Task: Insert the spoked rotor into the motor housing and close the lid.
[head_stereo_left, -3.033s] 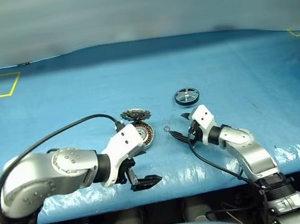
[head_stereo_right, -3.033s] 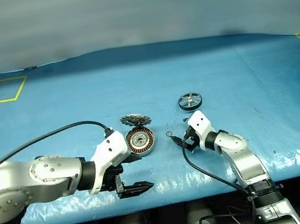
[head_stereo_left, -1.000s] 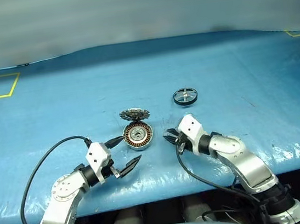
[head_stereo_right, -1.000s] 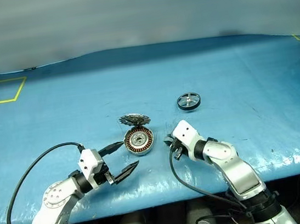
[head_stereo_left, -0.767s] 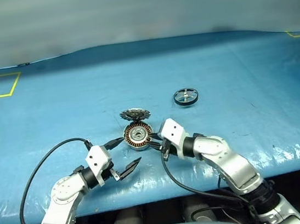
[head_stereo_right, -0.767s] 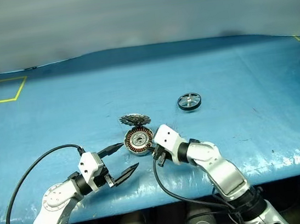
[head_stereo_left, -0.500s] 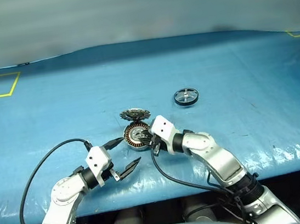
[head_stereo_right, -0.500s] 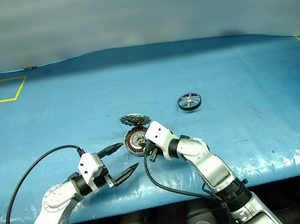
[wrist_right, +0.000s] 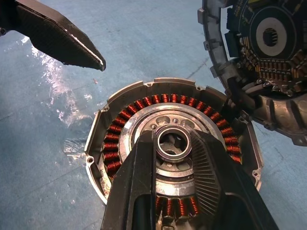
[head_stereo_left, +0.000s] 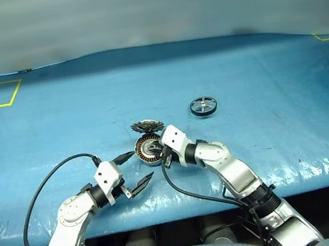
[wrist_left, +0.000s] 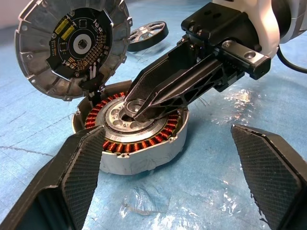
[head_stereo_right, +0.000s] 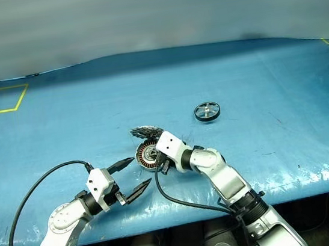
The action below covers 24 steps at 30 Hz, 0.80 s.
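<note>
Pinching a small thin ring (wrist_right: 172, 143) over the motor housing (wrist_left: 129, 143) centre, your right gripper (wrist_right: 173, 149) sits beside the upright lid (wrist_left: 72, 45); your left gripper (head_stereo_left: 133, 172) is spread nearby; the spoked rotor (head_stereo_left: 203, 105) lies well apart, seemingly untouched

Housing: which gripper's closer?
Right. The right gripper is over the housing's centre, pinching a small ring; the left gripper waits open just short of it.

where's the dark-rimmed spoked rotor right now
The dark-rimmed, silver-spoked rotor lies flat on the blue sheet, beyond and to the right of the copper-wound motor housing, untouched.
</note>
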Tool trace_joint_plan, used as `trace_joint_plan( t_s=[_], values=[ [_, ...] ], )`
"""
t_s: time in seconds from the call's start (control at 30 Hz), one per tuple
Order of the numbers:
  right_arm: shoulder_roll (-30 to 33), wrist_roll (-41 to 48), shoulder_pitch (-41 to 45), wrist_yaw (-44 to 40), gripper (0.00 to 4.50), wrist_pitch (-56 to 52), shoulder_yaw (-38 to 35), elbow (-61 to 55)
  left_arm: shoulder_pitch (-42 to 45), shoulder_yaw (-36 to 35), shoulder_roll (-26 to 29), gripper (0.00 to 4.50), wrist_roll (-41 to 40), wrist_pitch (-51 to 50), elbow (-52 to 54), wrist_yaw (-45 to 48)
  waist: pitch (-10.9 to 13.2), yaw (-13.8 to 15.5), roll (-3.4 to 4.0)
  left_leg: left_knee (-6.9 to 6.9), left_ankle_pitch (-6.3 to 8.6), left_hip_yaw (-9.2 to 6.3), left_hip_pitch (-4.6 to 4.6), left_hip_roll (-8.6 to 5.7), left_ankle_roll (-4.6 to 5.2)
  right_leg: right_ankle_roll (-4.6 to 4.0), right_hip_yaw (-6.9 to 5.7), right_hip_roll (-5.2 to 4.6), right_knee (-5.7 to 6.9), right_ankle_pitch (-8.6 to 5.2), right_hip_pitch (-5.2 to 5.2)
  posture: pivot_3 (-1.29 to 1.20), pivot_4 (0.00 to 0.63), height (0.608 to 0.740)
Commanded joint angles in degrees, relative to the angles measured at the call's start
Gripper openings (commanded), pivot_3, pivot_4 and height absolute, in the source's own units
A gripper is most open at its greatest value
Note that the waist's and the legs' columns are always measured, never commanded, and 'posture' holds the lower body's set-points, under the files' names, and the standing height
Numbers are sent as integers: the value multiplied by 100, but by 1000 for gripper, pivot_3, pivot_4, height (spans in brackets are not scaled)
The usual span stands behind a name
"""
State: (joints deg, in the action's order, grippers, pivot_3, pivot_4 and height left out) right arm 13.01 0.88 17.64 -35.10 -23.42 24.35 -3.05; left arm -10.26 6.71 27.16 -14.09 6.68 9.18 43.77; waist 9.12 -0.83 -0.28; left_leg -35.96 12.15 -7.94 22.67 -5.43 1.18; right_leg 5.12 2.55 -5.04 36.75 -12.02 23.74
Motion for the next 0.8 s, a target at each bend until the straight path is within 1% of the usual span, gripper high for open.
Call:
trace_joint_plan(
  t_s=[0.03, 0.4, 0.53, 0.6, 0.63, 0.7, 0.8],
  values=[
    [-60, -21, 101, -15, 739, 124, -6, -14, 11, -104, -29, 4463, -5, 122, 25, -17, 0, 0, 0, 0, 0, 0, 0, 0, 0, 0, 0, 0, 0, 0, 0, 0, 150, 740],
    [-107, 1, 120, -67, 739, 88, -29, 67, -32, -104, -57, 4463, 14, 150, -4, -61, 0, -2, 0, 0, 0, -1, 0, 0, 0, 0, 0, 0, 0, 0, 1, 0, 150, 740],
    [-93, 113, 76, -210, 739, -40, -17, -20, -22, -97, -68, 4463, 18, 152, -36, -69, 0, -2, 0, 0, 0, -2, 0, 0, -1, 0, -1, 0, 0, 0, 0, 0, 150, 740],
    [-106, 40, 67, -109, 1481, 41, -36, 5, -13, -96, -74, 4463, 31, 163, -51, -78, 0, -2, 0, 0, 1, -1, 0, 0, -1, 0, -1, 0, 0, 0, 1, 0, 150, 740],
    [-120, 19, 66, -56, 1678, 102, -57, 16, -8, -97, -77, 4463, 42, 171, -58, -85, 0, -1, 0, 0, 1, -2, 0, 0, -1, 0, -1, 0, 0, 0, 1, 0, 150, 740],
    [-132, 42, 70, -41, 2299, 144, -84, 4, -2, -95, -83, 4463, 54, 180, -68, -92, 0, -1, 0, 0, 1, -2, 0, 0, -1, 0, -1, 0, 0, 0, 1, 0, 150, 740],
    [-127, 68, 71, -64, 2299, 141, -90, -22, 3, -87, -91, 4463, 66, 186, -88, -97, 1, -2, 1, 1, 1, -2, 0, 0, -1, 0, -1, 0, 0, 0, 2, 0, 150, 740]
  ],
)
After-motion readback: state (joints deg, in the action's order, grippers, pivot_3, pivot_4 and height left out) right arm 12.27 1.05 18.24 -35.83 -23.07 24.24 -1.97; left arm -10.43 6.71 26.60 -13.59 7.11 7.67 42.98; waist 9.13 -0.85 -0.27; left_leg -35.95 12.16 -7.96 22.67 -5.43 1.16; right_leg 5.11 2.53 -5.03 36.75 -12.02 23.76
